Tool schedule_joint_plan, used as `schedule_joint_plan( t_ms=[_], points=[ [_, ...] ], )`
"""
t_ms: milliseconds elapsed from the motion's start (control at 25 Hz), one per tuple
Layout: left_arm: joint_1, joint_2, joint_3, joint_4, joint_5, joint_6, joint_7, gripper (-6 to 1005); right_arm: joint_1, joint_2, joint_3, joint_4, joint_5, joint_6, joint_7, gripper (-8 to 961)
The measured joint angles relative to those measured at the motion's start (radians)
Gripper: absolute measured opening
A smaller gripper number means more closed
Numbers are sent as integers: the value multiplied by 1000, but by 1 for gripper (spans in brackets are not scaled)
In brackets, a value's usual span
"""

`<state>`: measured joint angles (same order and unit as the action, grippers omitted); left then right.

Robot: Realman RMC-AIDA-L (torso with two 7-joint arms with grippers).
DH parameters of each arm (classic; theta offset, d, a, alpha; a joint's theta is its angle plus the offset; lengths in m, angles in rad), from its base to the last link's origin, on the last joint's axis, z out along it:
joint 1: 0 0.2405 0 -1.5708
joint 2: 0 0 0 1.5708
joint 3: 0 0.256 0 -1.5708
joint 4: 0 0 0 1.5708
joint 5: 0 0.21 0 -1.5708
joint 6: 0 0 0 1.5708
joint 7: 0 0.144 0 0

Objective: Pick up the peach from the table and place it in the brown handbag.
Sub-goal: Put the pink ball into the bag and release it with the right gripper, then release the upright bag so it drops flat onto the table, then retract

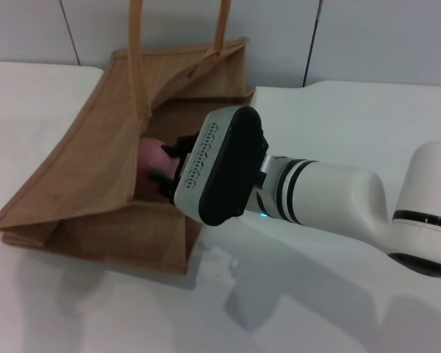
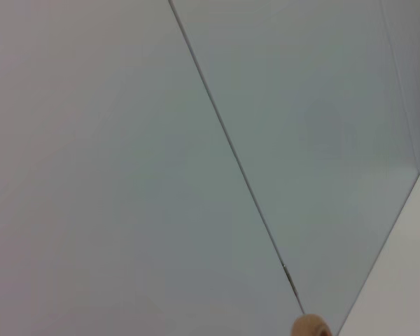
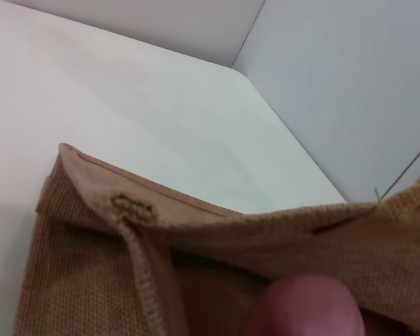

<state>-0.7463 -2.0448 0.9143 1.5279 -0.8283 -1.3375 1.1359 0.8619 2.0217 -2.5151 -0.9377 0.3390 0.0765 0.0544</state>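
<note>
One view alone: peach (image 3: pixel 304 308) close-up, handbag seam (image 3: pixel 129 208).

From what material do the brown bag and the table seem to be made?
The bag looks like coarse woven fibre, perhaps jute: the right wrist view shows a rough open weave, matte, with a stitched handle seam. The table looks like a smooth white board, probably laminate or painted; it shows soft shadows and no grain, so the exact material stays uncertain.

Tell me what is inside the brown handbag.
Inside the brown handbag shows the peach, with the right gripper reaching into the opening around it. The bag's own side covers much of the rest of the interior.
</note>
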Motion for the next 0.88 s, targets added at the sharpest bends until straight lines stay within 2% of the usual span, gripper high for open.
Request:
schedule_joint_plan(
  t_ms=[200,400,600,720,880],
  points=[
    [-3,0,0,-3,0,1,-1,102,0,1,-1,8,0,-1,0,386],
    [1,0,0,-8,0,2,-1,102,0,4,3,22,0,-1,0,628],
    [8,2,-7,-22,0,2,-1,102,-5,5,11,28,0,-1,11,689],
    [24,3,-20,-33,0,2,2,102,-9,1,22,28,0,5,13,688],
    [47,4,-51,-42,-4,8,11,101,-25,-6,100,28,-14,19,2,687]
  ],
)
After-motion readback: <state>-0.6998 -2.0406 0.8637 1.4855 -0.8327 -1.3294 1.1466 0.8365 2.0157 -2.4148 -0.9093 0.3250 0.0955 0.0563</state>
